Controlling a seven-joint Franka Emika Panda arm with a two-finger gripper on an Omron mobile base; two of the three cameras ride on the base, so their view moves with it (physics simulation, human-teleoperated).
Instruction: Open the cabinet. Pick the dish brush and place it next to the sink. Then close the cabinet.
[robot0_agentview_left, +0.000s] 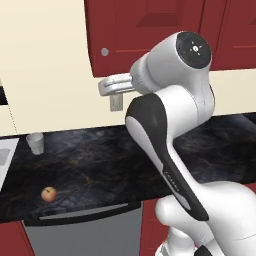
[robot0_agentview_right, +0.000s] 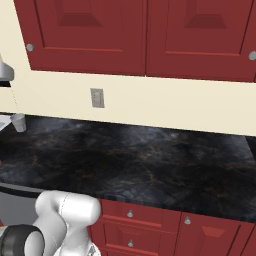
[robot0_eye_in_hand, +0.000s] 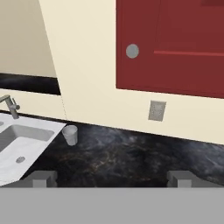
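Kim: Starting on the hand view. Closest in, down at 6 o'clock: two grey fingertips (robot0_eye_in_hand: 43, 178) of the gripper (robot0_eye_in_hand: 111, 179), spread wide apart, gripping nothing.

Lee: And beyond them?

Kim: Black marbled countertop (robot0_eye_in_hand: 131, 157) across the middle. Up at 1 o'clock, the cabinet (robot0_eye_in_hand: 183, 39), dark red, door shut, with its round grey knob (robot0_eye_in_hand: 132, 51) at the door's lower left corner. Just under it on the cream wall, a grey outlet (robot0_eye_in_hand: 157, 110).

Lee: Sink anywhere?

Kim: Over at 8 o'clock: the sink (robot0_eye_in_hand: 26, 144), pale, set into the counter, with a faucet (robot0_eye_in_hand: 11, 105) at 9 o'clock. Just beside its rim, a small translucent cup (robot0_eye_in_hand: 70, 134), upright.

Lee: Switching to the left base view.

Kim: Up close from 5 o'clock, the white arm (robot0_agentview_left: 170, 125), elbow high, reaching toward the wall just below the cabinet's lower edge. Can't tell the finger spacing from this side. Cup at 9 o'clock, an apple (robot0_agentview_left: 48, 194) at 8 o'clock near the counter's front edge, well apart from the cup.

Lee: Right base view?

Kim: Arm low at 7 o'clock. Cabinet at 11 o'clock, closed, knob at its left edge. Outlet below it. Cup at 9 o'clock.
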